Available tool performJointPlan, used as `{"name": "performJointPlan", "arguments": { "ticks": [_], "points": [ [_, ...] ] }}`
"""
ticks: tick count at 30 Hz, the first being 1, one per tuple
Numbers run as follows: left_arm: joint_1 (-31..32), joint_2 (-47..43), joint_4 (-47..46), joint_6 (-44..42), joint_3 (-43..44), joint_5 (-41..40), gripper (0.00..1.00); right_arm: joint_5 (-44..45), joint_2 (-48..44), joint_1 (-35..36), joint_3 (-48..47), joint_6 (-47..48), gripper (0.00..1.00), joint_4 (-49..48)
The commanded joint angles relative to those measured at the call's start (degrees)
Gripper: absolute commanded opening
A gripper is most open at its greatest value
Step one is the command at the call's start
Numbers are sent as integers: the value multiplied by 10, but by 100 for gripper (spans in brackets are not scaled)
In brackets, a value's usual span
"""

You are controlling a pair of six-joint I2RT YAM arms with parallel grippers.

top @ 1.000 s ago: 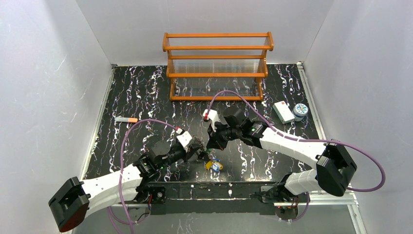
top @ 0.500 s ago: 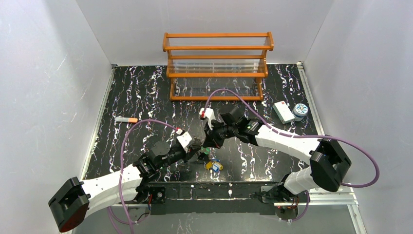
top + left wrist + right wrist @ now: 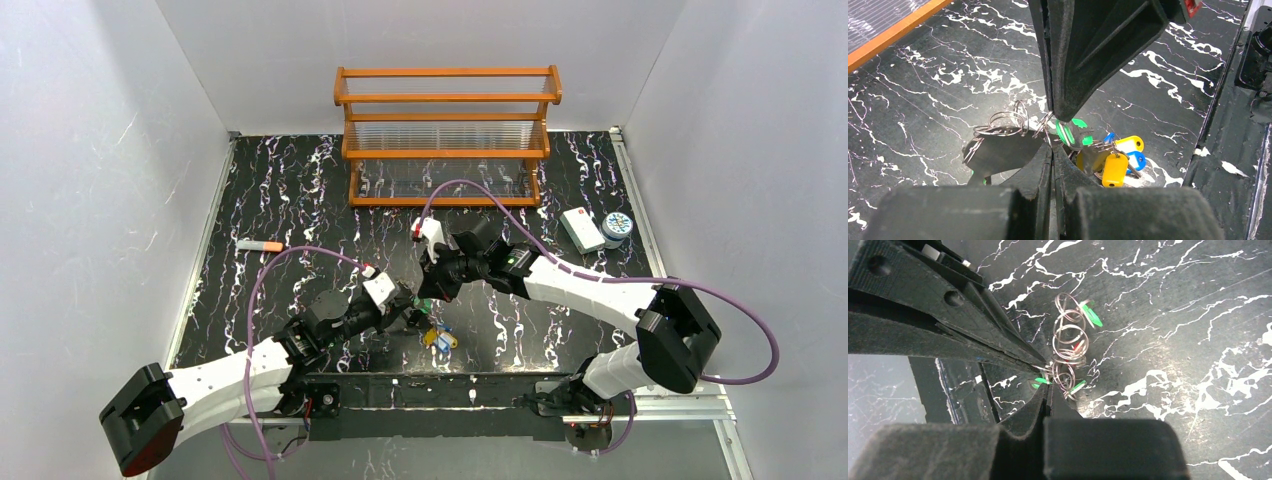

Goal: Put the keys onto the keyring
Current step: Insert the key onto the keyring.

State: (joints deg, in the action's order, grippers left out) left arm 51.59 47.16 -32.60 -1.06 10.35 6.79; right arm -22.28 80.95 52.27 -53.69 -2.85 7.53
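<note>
The two arms meet low over the front middle of the black marbled table (image 3: 300,200), tip to tip. The left tool (image 3: 414,316) reaches in from the left and the right tool (image 3: 425,302) angles down from the right. Both have their jaws pressed fully together. The keys (image 3: 438,337) hang in a bunch above the table right at the tips, spilling toward the near edge. The left wrist view shows two yellow tags (image 3: 1116,168), a blue tag (image 3: 1138,160) and a green tag (image 3: 1067,133) beside the closed left fingers (image 3: 1038,170), and the right tool's dark fingers come down from above to the same spot. The right wrist view shows a tangle of small silver split rings (image 3: 1069,342) with green tags (image 3: 1093,315) and a speck of red, hanging just beyond the point where the two tools' tips touch. Each tool may be pinching a wire of that tangle, but the contact is too small and crowded to tell. I cannot pick out the keyring for sure among the rings. Farther off stand a wooden rack (image 3: 447,135) at the back, a white box (image 3: 581,229) and a round tin (image 3: 618,226) on the right, and an orange-tipped stick (image 3: 260,245) on the left.
</note>
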Motion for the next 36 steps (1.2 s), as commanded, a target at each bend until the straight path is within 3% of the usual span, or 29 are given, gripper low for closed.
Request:
{"name": "performJointPlan", "arguments": {
  "ticks": [1,27,29,32,36],
  "points": [
    [3,-4,-14,-8,-5,15,0,35,-3,0,-13,-12,1,-8],
    [3,-26,-39,-26,-23,19,0,-20,43,-1,-39,6,1,31],
    [2,-32,-44,-31,-27,20,0,-28,44,0,-39,20,7,37],
    [3,-43,-50,-39,-33,20,0,-29,34,0,-32,28,27,35],
    [3,-58,-52,-49,-39,24,0,-37,4,0,-11,53,35,10]
  ]
}}
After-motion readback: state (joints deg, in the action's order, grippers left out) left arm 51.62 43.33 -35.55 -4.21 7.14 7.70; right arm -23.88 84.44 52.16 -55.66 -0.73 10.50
